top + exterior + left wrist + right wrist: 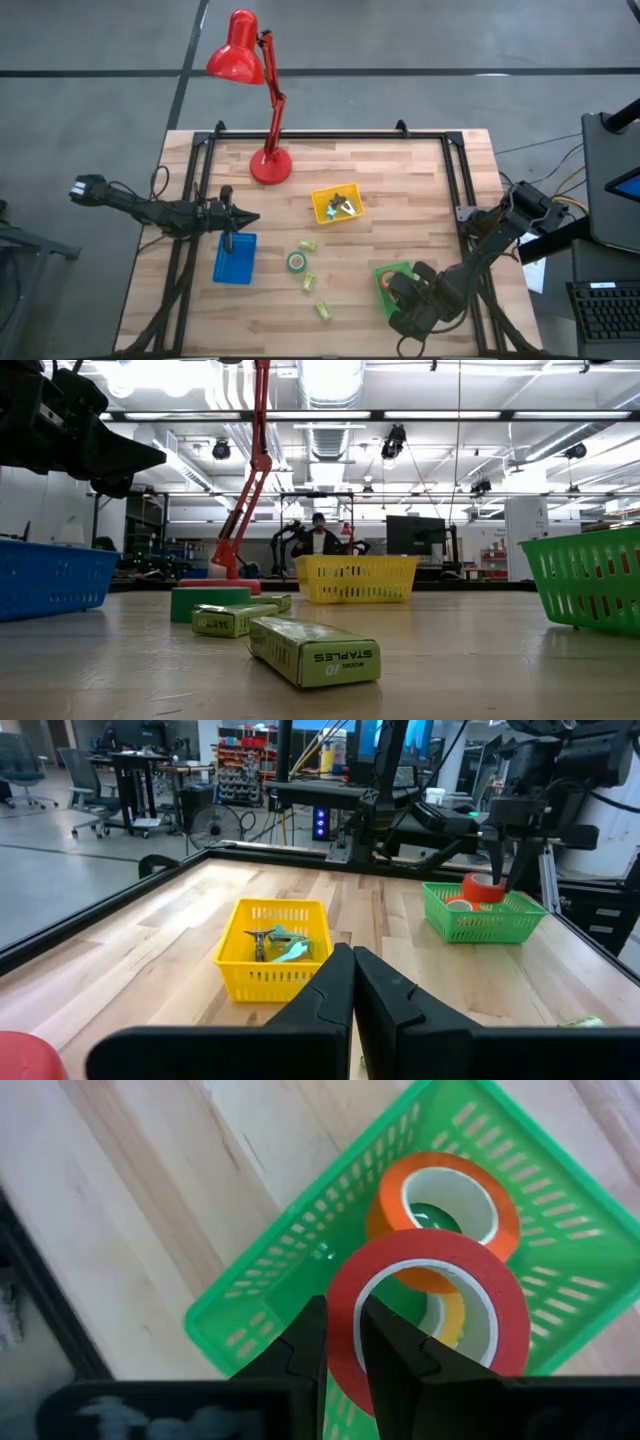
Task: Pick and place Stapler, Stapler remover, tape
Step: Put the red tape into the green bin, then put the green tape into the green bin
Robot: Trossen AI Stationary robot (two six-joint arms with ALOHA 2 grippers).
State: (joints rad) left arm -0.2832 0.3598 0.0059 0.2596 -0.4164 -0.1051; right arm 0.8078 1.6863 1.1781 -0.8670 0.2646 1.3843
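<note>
My right gripper [345, 1320] hangs over the green basket [386, 272] near the table's right near corner, shut on the red tape roll [430, 1310]. The orange roll [445, 1210] and the yellow roll [452, 1320] lie in that basket. The green roll [297, 262] lies flat on the table's middle. My left gripper [352, 985] is shut and empty, above the blue basket [234, 262] at the table's left. Staple removers [280, 942] lie in the yellow basket [322, 212]. My right gripper pinches the red roll's ring wall [342, 1295], one finger [395, 1345] inside the hole and the other outside. It comes from above, pointing down. The roll is tilted and held over the green basket [478, 923], above the orange roll.
Three lime-green staple boxes [309, 282] lie near the green roll, one close to the low camera [315, 652]. A red desk lamp [268, 165] stands on its base at the far edge. A black frame [455, 180] rims the table. A person [318, 538] sits beyond it.
</note>
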